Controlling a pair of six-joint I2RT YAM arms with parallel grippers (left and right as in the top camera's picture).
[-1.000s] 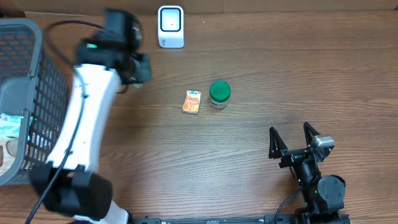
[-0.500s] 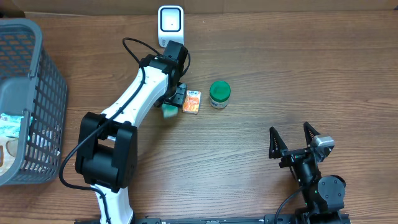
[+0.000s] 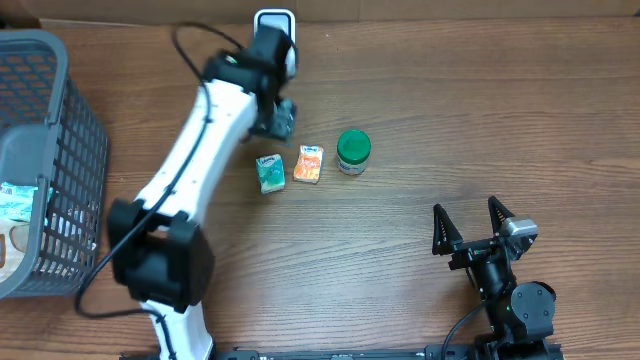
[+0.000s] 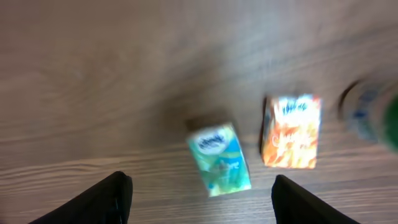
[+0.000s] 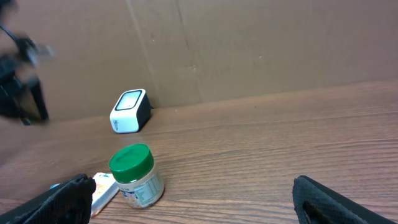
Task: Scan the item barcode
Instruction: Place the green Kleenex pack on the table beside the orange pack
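Note:
A small green packet (image 3: pixel 270 173) lies flat on the wooden table, just left of an orange packet (image 3: pixel 309 164) and a green-lidded jar (image 3: pixel 353 152). My left gripper (image 3: pixel 278 120) hovers a little behind the green packet, open and empty. In the left wrist view the green packet (image 4: pixel 219 158) lies blurred beyond my open left gripper (image 4: pixel 202 202), with the orange packet (image 4: pixel 291 130) to its right. The white scanner (image 3: pixel 274 25) stands at the back edge, partly covered by the left arm. My right gripper (image 3: pixel 470 228) rests open near the front right, far from the items.
A grey mesh basket (image 3: pixel 40 110) with more items fills the left edge. In the right wrist view the jar (image 5: pixel 135 175) and scanner (image 5: pixel 129 111) stand before a cardboard wall (image 5: pixel 249 43). Bare wood lies between the jar and the right gripper (image 5: pixel 199 208).
The left arm swung from the basket side to the table's middle, opened and let go of the green packet beside the orange one, then drew back toward the scanner. The right arm stayed still.

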